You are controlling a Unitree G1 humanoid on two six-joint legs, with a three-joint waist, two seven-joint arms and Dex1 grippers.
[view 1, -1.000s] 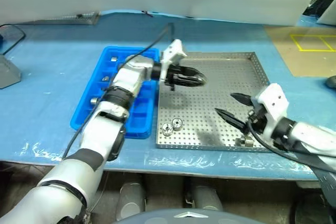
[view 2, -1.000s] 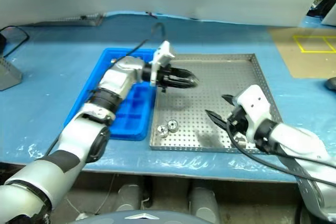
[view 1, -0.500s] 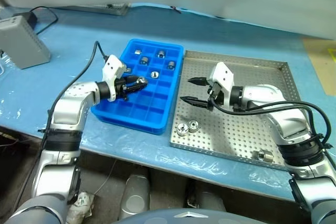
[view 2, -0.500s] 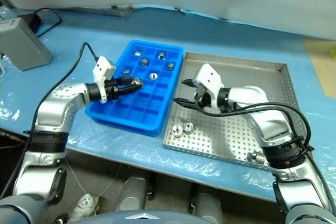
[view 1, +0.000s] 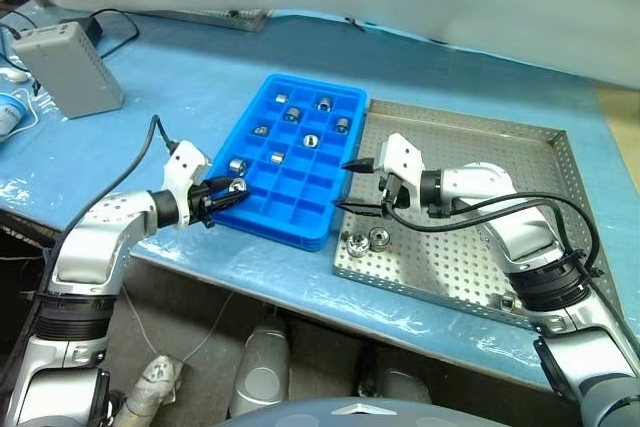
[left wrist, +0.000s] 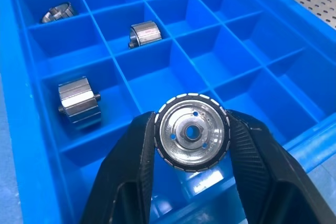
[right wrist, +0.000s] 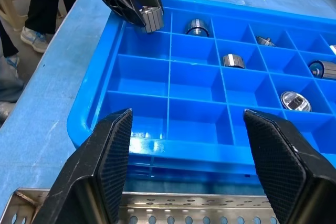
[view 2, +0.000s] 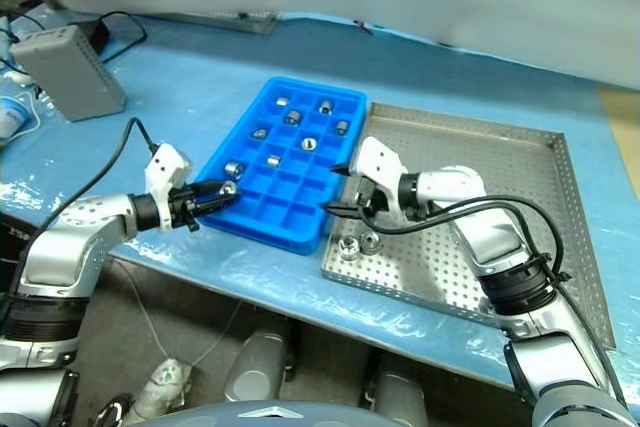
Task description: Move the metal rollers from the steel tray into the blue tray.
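Blue-covered table (view 1: 150, 127) carries the blue tray (view 1: 262, 229) beside the steel tray (view 1: 520, 137). Left gripper (left wrist: 192, 148) is clamped on one roller (left wrist: 192, 131), held over the blue tray's near corner; an empty compartment lies below. Right gripper (view 1: 350, 185) stands apart, empty, over the steel tray's edge beside the blue tray. Two rollers (view 1: 367, 240) wait near that tray's front rim. Risk: released off-centre, the roller strikes a divider or the rim and bounces out onto the table.

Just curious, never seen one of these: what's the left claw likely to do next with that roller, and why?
Probably lower it a little and open. The left gripper is shut on a roller above an empty cell at the blue tray's near corner.
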